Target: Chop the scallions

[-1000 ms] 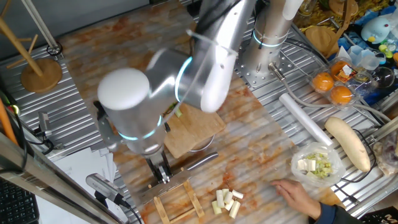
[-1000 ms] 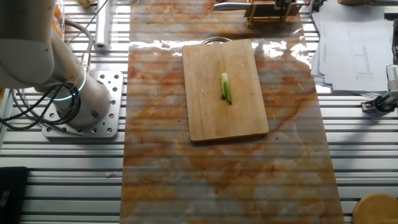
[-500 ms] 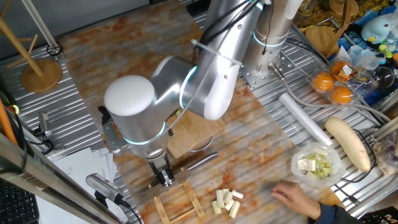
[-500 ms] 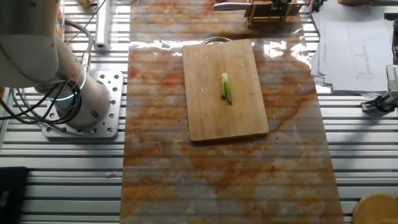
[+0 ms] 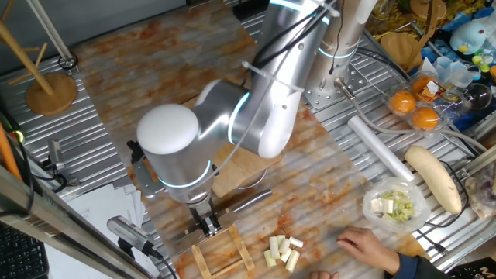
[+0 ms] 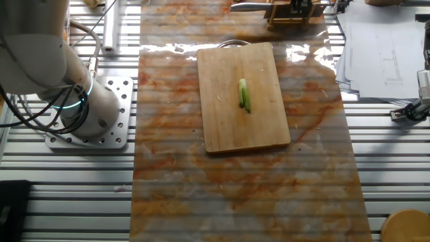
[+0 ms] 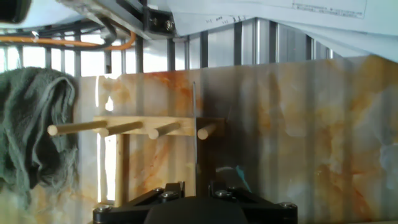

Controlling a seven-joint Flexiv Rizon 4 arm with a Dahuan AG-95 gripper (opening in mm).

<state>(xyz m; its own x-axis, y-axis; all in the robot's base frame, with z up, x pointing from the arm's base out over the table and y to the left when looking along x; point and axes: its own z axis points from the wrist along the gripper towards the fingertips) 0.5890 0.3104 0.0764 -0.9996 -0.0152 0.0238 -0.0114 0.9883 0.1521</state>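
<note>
short bright green scallion stalk [image 6: 244, 94] lies alone near the middle of the rectangular light wooden cutting board [image 6: 242, 128], lengthwise along it, on the orange-streaked marbled mat [image 6: 201, 181]. the silver arm's black two-finger gripper [image 5: 209, 224] points down well away from the stalk, at the mat's edge, right over the small wooden dowel rack [image 5: 221, 252] and at the dark blade of the steel-handled knife [image 5: 248, 202]. in the hand view the rack's pegs [image 7: 143, 129] stick out sideways and a thin blade edge [image 7: 194, 134] stands upright among them, in line with the narrow gap between the fingers; cannot tell whether the fingers are clamped on the blade or only beside it. a crumpled grey-green cloth [image 7: 31, 130] lies just beside the rack. pale cream cylindrical chunks [image 5: 281, 251] sit near it, and a person's hand [image 5: 372, 244] rests on the mat by a clear bowl of chopped bits [image 5: 395, 205].
</note>
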